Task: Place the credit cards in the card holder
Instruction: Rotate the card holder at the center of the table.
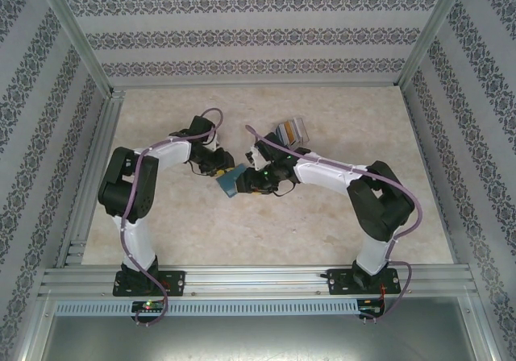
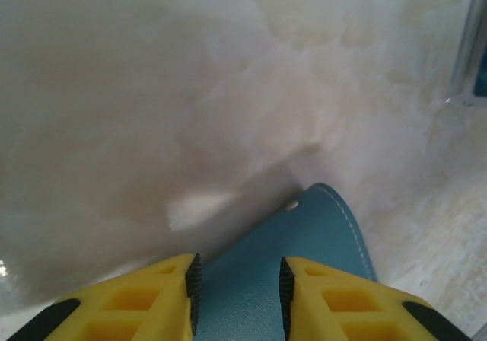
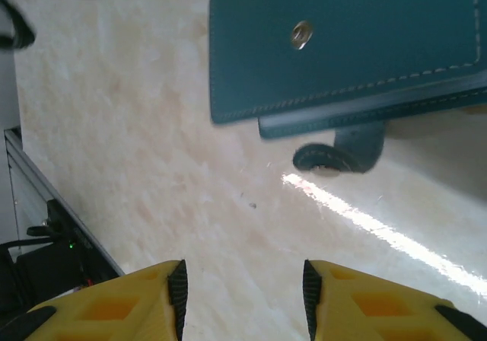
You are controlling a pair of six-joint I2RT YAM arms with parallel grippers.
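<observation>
Left hand (image 2: pixel 238 282) pinches the teal card holder (image 2: pixel 323 234) between narrowed fingers; right hand (image 3: pixel 243 288), partly open, holds nothing, card holder just ahead.

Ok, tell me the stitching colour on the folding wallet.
Pale whitish stitching on the teal folding wallet; right wrist view shows it best.

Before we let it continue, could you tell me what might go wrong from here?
The left gripper seems to hold the card holder by one end only, so it could twist or slip. Its strap hangs loose ahead of the open right gripper and might snag.
</observation>
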